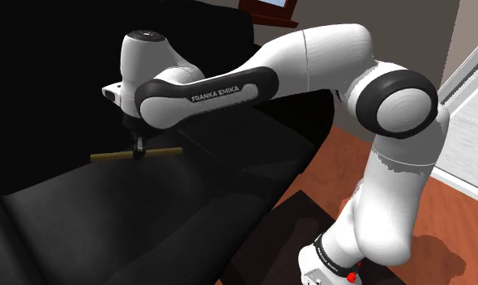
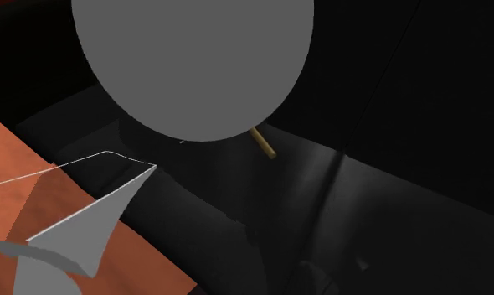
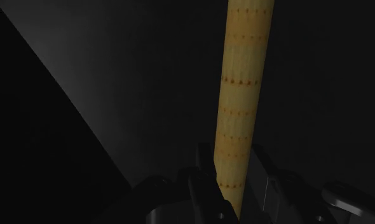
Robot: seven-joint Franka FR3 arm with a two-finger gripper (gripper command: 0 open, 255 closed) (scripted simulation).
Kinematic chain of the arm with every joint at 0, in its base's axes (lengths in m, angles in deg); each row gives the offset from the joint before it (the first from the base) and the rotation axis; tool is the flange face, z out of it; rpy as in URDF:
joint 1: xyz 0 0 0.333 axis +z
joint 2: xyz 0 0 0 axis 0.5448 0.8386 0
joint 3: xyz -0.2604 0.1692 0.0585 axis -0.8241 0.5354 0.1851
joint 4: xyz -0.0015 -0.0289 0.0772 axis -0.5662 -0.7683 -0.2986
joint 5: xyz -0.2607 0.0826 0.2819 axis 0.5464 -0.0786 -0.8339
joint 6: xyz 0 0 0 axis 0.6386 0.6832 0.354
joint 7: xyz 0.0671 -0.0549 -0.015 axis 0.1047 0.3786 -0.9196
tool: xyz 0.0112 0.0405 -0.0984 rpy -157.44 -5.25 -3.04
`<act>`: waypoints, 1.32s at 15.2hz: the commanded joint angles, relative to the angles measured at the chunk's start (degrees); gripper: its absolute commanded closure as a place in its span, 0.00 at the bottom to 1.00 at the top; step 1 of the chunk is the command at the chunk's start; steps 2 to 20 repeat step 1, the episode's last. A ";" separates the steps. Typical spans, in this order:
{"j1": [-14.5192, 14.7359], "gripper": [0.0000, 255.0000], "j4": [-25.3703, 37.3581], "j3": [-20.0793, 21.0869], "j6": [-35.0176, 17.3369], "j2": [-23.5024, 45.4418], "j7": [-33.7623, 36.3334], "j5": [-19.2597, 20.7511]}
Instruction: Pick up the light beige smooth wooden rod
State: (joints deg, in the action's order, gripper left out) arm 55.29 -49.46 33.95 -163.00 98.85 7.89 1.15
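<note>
Over the black sofa [image 1: 83,219], the gripper [image 1: 137,154] clasps the tan rod [image 1: 160,151] — mid-length (fingers nearly closed).

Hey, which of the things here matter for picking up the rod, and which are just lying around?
For the job: tan rod; black tool at its middle.
Just there: black sofa under the rod; reddish floor; large grey round shape.

1. Our shoulder view looks down across the black couch [image 1: 148,219];
2. our second exterior view sits close, grey disc [image 2: 191,59] upper centre;
3. our wrist view hugs the rod [image 3: 242,95], shared by all.
</note>
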 commanded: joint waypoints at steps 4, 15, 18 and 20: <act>-0.05 1.00 0.05 0.05 0.41 -0.35 -0.09 -0.13; -0.05 1.00 0.05 0.05 0.41 -0.35 -0.09 -0.13; -0.05 1.00 0.05 0.05 0.41 -0.35 -0.09 -0.13; -0.05 1.00 0.05 0.05 0.41 -0.35 -0.09 -0.13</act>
